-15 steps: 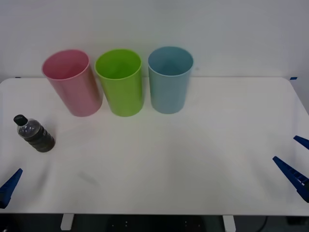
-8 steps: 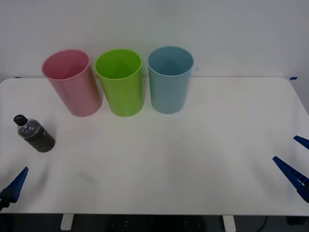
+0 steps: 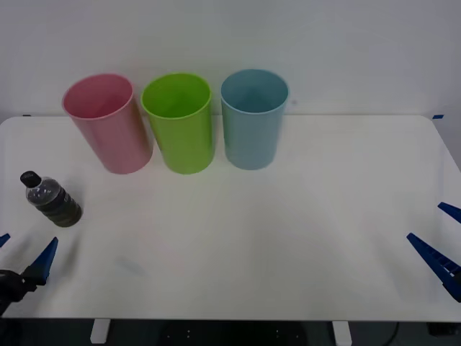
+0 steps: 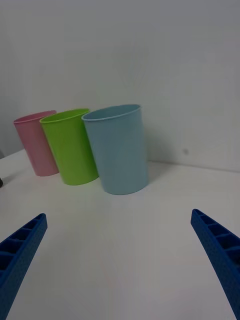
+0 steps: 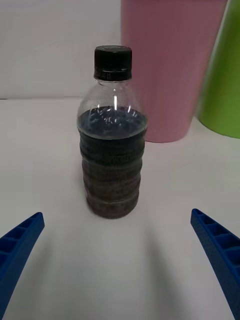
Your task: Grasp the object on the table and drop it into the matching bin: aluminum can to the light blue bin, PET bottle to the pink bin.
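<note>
Approach phase, left arm. The left tool, at the near left corner of the white bench, has crept inward and forward over the last second, so that more of its blue fingers now reach over the bench edge; the likely meaning is that the reach for the bottle has begun, though no contact is made yet. Its fingers stand wide apart, one at each lower corner of the left wrist view, with nothing between them. The PET bottle stands upright near the left edge of the bench, black cap up, dark ribbed lower body resting on the surface; it lies just ahead of the left tool and, in the left wrist view, sits centred between the two spread fingers but apart from both. Behind the bottle, toward the wall, stands the pink bin, its proper destination; the green tub is next to it and the light blue bin beyond that, the three in a row and unchanged. The right tool waits at the right edge of the bench, fingers likewise spread and empty, well apart from the bottle and in the same place as before.
</note>
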Robot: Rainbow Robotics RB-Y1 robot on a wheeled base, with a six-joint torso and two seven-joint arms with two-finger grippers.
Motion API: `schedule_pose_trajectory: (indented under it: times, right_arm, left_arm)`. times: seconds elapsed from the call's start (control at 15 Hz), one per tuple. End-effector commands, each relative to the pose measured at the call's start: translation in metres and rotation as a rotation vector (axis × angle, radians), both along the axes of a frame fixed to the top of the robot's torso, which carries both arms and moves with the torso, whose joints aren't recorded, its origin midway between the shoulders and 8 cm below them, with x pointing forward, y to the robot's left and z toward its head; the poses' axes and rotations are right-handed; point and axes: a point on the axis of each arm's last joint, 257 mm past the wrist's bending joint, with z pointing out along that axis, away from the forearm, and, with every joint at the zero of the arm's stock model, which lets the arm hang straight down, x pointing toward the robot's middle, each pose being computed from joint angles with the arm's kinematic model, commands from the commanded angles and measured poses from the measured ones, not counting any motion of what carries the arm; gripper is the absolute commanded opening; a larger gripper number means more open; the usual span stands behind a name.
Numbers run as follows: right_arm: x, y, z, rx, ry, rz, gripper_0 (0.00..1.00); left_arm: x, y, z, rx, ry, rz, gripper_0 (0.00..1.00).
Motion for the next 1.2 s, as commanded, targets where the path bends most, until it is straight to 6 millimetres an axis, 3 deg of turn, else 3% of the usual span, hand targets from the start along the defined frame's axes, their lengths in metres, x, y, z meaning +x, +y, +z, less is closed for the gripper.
schedule_pose_trajectory:
  times: [0.07, 1.2]
  right_arm:
    - [0.000, 0.000, 0.000, 0.000, 0.000, 0.000, 1.00]
    - [0.000, 0.000, 0.000, 0.000, 0.000, 0.000, 1.00]
  left_arm:
    - [0.017, 0.003, -0.004, -0.002, -0.007, 0.009, 1.00]
    - [0.099, -0.013, -0.003, -0.012, -0.023, 0.045, 1.00]
